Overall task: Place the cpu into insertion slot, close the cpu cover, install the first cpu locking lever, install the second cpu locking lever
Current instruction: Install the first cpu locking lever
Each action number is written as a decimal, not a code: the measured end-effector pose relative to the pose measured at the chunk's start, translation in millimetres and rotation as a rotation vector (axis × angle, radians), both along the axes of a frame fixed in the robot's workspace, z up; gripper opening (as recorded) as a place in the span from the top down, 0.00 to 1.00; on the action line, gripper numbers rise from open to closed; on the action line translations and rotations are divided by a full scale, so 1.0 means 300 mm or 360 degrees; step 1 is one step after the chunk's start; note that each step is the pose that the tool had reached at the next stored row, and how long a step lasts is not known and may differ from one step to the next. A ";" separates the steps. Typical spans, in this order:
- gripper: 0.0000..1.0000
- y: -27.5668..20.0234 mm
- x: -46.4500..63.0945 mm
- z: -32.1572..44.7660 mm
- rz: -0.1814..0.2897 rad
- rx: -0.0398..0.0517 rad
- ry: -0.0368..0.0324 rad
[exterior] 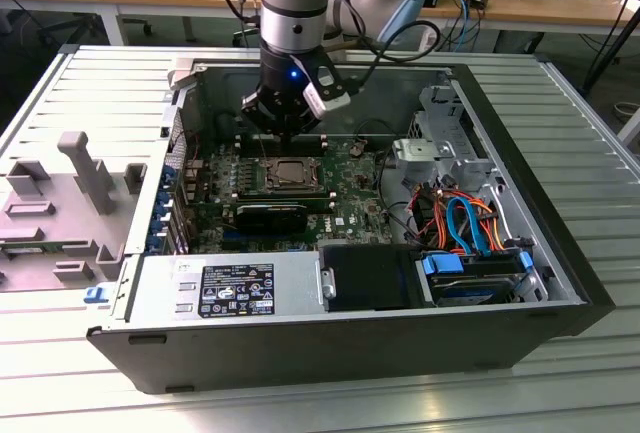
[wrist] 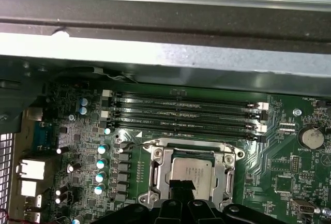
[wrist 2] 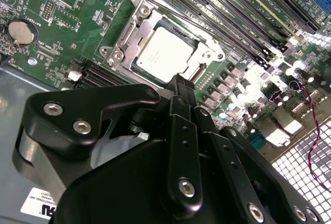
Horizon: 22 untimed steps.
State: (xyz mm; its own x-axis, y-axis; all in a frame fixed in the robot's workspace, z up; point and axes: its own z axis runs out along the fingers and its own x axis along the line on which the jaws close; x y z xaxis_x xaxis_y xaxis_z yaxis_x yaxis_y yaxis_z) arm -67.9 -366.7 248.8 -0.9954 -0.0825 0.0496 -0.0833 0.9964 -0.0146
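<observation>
Closest to the lens in the second wrist view: black gripper (wrist 2: 178, 87), fingers pressed together into one narrow tip, pinching nothing. Hangs just above the near edge of the socket (wrist: 239, 154), tip pointing down at it; also seen from the exterior view as a dark head (exterior: 283, 131) lowered inside the open computer case (exterior: 300, 353), over the green circuit board (wrist: 289, 182).

Seated already in the socket: the chip (wrist 2: 164, 53). Small, flat and square, with a dull silver-grey top and faint print, lying level and square to the rim, beside the long black memory slots (wrist: 181, 113). Framed on all sides by the cover plate (wrist 2: 124, 38), a thin silver frame folded down flat so that the chip shows through its window.

Judged from that: placing done, cover closed, work now at the locking levers. Thin wire lever (wrist 2: 178, 19) visible along one side of the socket; cannot tell whether hooked under its catch or standing free. Same doubt for the lever on the opposite side, partly hidden behind the fingers.

Judged needs of this step: a steady push with the closed tip against a thin, springy wire, pressing down and then sideways under its catch. Little room for error, with the wire easy to slip off. Likely some risk to the small parts crowded around the socket if the tip slides.
</observation>
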 end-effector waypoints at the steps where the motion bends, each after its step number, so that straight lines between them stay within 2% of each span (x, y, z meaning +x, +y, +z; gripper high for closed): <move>1: 0.89 0.000 -0.003 0.000 0.0000 0.0000 0.0000; 22: 0.89 0.000 -0.025 0.000 0.0000 0.0000 0.0000</move>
State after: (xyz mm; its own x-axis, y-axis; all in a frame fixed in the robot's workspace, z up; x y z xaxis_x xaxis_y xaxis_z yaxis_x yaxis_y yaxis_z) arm -75.3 -366.7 248.8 -0.9953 -0.0826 0.0496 -0.0834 0.9964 -0.0146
